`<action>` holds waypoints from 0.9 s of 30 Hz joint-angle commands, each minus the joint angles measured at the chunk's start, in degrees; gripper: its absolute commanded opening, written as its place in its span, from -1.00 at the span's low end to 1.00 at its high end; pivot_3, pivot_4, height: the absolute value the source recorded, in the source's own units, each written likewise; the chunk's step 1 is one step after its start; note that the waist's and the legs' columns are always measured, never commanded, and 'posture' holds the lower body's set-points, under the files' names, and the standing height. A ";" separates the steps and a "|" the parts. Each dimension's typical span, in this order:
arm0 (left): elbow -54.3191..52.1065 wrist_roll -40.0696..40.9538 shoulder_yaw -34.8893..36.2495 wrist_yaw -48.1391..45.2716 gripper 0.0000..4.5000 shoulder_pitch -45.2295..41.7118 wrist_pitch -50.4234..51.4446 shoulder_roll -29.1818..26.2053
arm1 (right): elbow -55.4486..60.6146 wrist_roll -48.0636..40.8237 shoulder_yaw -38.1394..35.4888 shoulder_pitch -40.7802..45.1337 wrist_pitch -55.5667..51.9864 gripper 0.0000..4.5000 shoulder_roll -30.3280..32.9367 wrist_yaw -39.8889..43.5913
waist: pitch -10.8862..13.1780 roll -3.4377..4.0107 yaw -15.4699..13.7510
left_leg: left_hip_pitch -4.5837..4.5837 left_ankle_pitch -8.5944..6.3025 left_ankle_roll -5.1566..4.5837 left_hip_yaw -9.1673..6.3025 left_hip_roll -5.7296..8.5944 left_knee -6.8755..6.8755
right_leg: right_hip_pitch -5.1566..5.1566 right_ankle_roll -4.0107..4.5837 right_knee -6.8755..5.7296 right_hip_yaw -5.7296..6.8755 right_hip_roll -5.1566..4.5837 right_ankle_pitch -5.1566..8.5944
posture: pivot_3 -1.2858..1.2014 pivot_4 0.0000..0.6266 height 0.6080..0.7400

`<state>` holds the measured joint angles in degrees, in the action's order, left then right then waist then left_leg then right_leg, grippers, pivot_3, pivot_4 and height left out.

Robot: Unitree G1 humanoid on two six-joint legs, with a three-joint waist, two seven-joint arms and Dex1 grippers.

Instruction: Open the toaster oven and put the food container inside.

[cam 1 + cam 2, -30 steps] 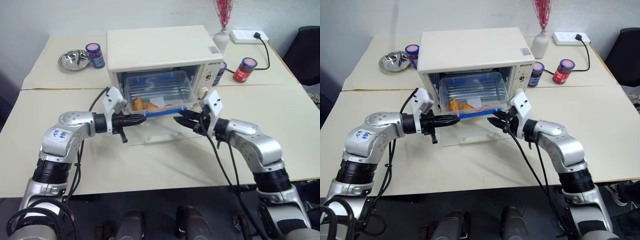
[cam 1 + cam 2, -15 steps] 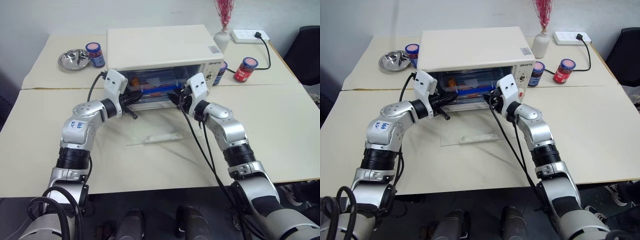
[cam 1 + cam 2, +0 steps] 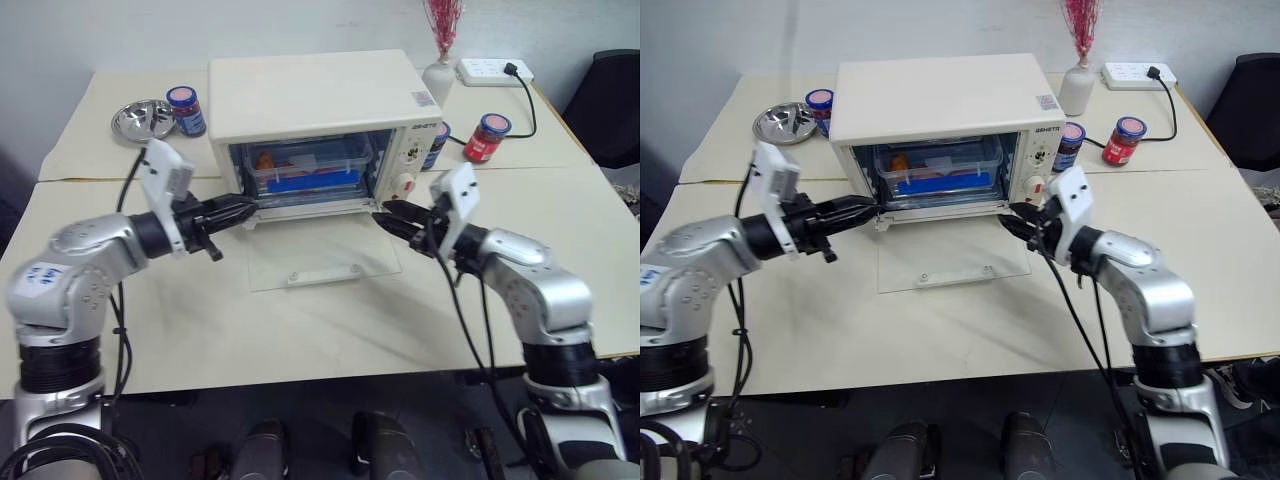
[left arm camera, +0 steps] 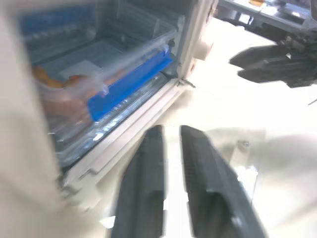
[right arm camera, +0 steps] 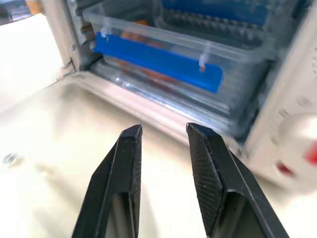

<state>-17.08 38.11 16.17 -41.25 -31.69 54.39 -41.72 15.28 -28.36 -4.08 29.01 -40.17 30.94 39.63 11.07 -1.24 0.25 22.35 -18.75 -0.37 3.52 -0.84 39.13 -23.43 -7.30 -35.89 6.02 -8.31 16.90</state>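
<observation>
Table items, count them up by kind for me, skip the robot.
Toaster oven: 1
Food container: 1
Jars: 3
Steel bowl: 1
Vase: 1
Power strip: 1
Total: 8

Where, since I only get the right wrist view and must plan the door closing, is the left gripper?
Observer: The left gripper hangs at the left front corner of the toaster oven, fingers slightly apart, holding nothing.
Operator: How far down is the door?
Observer: The glass door is folded fully down, flat over the table, with its handle at the near edge.
Operator: Is my own gripper over the door?
Observer: No. The right gripper hovers just off the door's right edge, below the knobs, open and holding nothing.
</observation>
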 commanded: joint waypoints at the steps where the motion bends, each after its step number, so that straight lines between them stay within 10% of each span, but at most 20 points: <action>1: -3.39 5.84 5.49 -2.88 -0.12 -0.17 2.73 -4.75 | 9.24 -5.51 -4.86 -4.82 -5.05 -0.36 4.10 1.10 | 0.00 0.00 -0.16 | 0.00 0.00 0.00 0.00 0.00 -0.02 | 0.00 0.00 0.01 0.00 0.00 0.00 | 0.03 -0.52 1.00; 9: -2.94 17.64 14.41 -15.38 0.00 2.17 9.88 -20.61 | 20.79 -15.85 -14.38 -18.66 -13.00 -0.36 10.45 2.10 | 0.00 0.00 -0.31 | -0.03 -0.03 -0.04 0.06 0.02 -0.06 | 0.00 0.01 0.06 -0.05 -0.01 0.00 | 0.03 -0.52 1.00; 15: 0.78 16.87 14.05 -28.57 0.28 5.18 5.74 -31.55 | 24.81 -22.96 -18.26 -27.43 -14.72 -1.00 13.08 4.14 | 0.02 0.03 -0.31 | -0.13 -0.03 -0.05 0.19 0.02 -0.10 | 0.04 0.03 0.09 -0.10 0.01 0.02 | 0.03 -0.52 1.00; 20: 4.24 15.52 10.91 -33.16 0.94 2.16 1.23 -36.01 | 25.27 -21.64 -14.92 -29.92 -12.54 -1.00 10.12 0.00 | 0.02 0.02 -0.40 | -0.12 -0.05 -0.07 0.23 0.02 -0.10 | 0.04 0.06 0.08 -0.12 0.04 0.04 | 0.03 -0.52 1.00; 27: 4.36 13.74 7.70 -33.12 0.99 -1.09 -3.27 -35.95 | 14.57 -4.52 -1.45 -26.35 -2.56 -1.00 4.98 -7.98 | 0.02 0.03 -0.18 | -0.09 -0.04 -0.07 0.33 0.02 -0.09 | -0.02 0.06 0.04 -0.13 0.06 0.04 | 0.03 -0.52 1.00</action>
<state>-12.59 52.38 23.42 -74.53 -31.31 52.43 -76.83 32.02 -36.70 -7.21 2.00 -46.03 36.64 33.36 11.09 -1.21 0.06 22.27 -18.79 -0.44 3.87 -0.82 39.04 -23.46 -7.24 -35.85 5.89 -8.25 16.94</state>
